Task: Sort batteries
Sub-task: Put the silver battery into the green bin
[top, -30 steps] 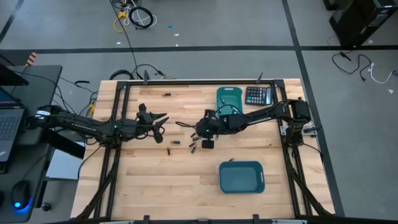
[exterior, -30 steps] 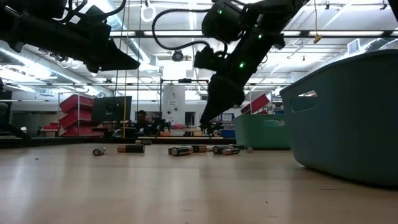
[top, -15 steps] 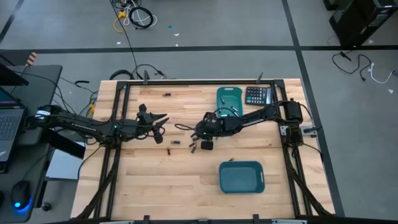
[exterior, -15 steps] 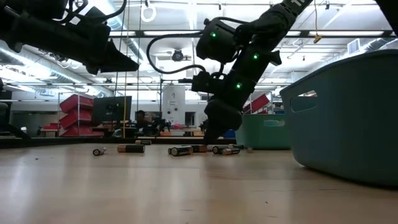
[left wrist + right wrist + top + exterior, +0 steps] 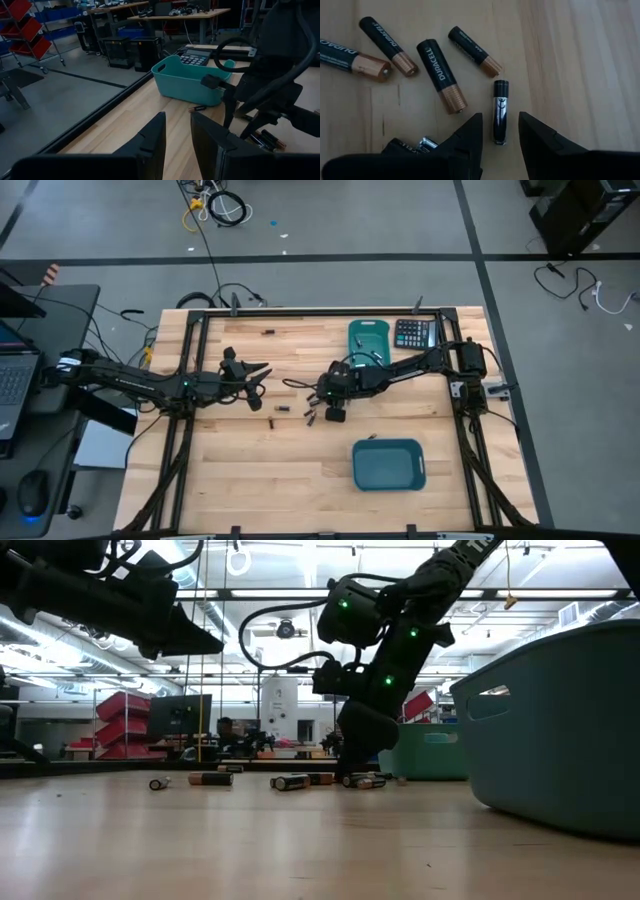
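Observation:
Several batteries lie flat on the wooden table in a loose cluster (image 5: 310,414). The right wrist view shows copper-ended black ones (image 5: 441,75) and a small black-and-silver one (image 5: 500,112). My right gripper (image 5: 322,396) slants down low over this cluster, open. Its fingertips (image 5: 500,125) stand on either side of the small black-and-silver battery's near end without touching it. The low view shows it (image 5: 358,762) just above the batteries (image 5: 290,781). My left gripper (image 5: 262,372) hovers open above the table's left middle, nothing between its fingers (image 5: 177,135).
A teal bin (image 5: 367,338) stands at the far side beside a black calculator (image 5: 415,333). A second teal bin (image 5: 389,464) sits near the front right. Single batteries lie at the far edge (image 5: 268,332) and near the front bin (image 5: 371,437).
My right gripper has come down toward the battery cluster and tipped further downward, staying open. The batteries have not moved.

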